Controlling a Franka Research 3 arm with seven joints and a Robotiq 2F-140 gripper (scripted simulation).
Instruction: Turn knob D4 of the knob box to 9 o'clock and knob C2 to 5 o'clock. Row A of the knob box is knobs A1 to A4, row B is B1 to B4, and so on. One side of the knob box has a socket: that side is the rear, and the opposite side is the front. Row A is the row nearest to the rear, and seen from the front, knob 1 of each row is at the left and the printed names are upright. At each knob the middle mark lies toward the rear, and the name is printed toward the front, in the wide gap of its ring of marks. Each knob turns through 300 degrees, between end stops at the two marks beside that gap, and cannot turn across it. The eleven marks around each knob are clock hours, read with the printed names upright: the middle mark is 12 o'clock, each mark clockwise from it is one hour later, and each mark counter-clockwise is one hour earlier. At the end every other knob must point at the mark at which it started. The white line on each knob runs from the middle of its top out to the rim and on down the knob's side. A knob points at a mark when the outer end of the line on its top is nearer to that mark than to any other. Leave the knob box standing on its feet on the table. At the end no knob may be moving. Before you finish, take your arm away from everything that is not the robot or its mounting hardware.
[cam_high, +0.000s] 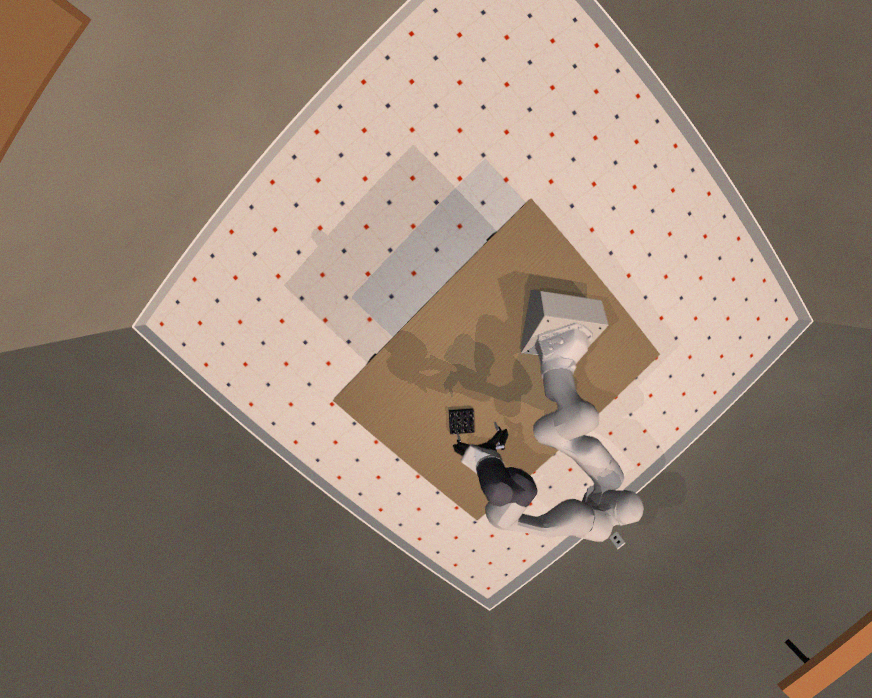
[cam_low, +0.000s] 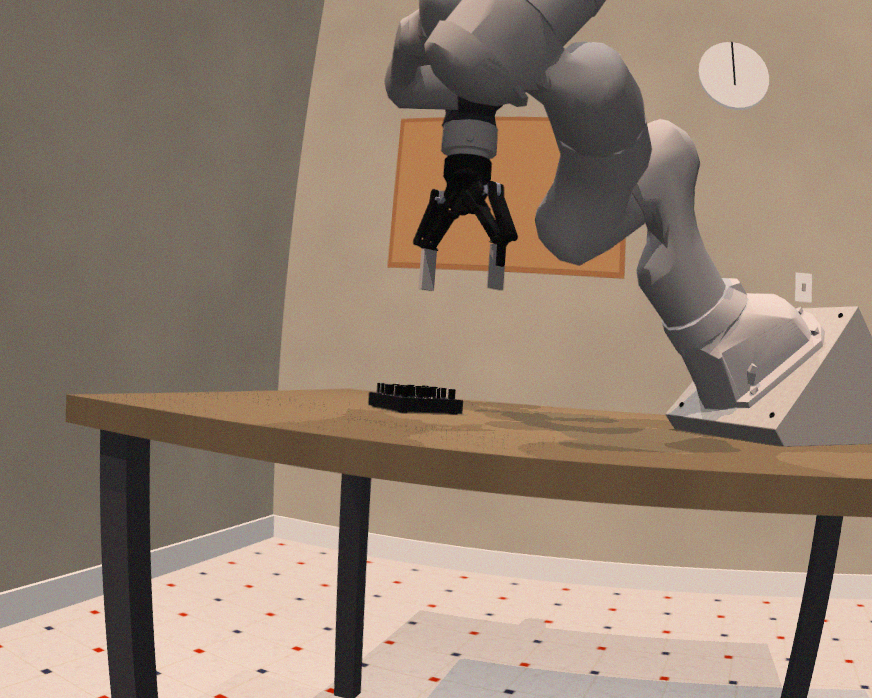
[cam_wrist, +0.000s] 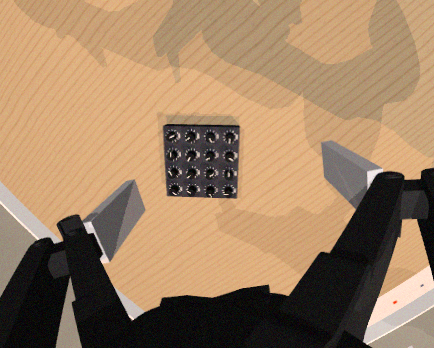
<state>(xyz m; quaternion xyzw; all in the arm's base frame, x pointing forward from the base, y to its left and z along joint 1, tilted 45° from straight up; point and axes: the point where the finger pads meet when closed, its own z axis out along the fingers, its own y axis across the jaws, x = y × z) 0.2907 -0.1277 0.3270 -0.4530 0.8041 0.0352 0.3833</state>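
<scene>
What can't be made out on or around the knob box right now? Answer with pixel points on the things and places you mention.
- Printed knob names: too small in the wrist view.
- The rear socket on the knob box (cam_high: 461, 420) (cam_low: 415, 402) (cam_wrist: 202, 161): not discernible in any view.
- White lines on the knob tops: too small in the top view; hidden by the low angle in the exterior view.
- Box feet: hidden under it.
</scene>
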